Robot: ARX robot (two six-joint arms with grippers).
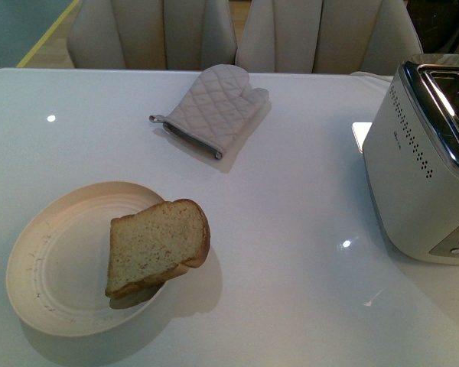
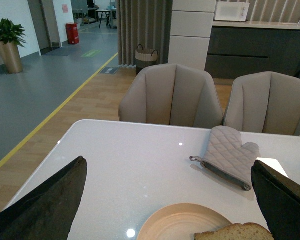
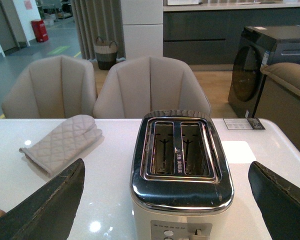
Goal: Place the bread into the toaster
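A slice of tan bread (image 1: 157,246) with a brown crust leans on the right rim of a beige plate (image 1: 57,264) at the front left; neither arm shows in the front view. In the left wrist view the bread (image 2: 235,233) and plate (image 2: 175,221) lie below my left gripper (image 2: 172,197), which is open and hangs above them, empty. The white toaster (image 1: 424,172) with chrome slots stands at the right edge. My right gripper (image 3: 167,200) is open, held wide above the toaster (image 3: 181,175), whose two slots are empty.
A quilted beige oven mitt (image 1: 212,108) lies at the back middle of the white table (image 1: 291,229). Two beige chairs (image 1: 153,34) stand behind the far edge. A small white card (image 3: 243,123) lies behind the toaster.
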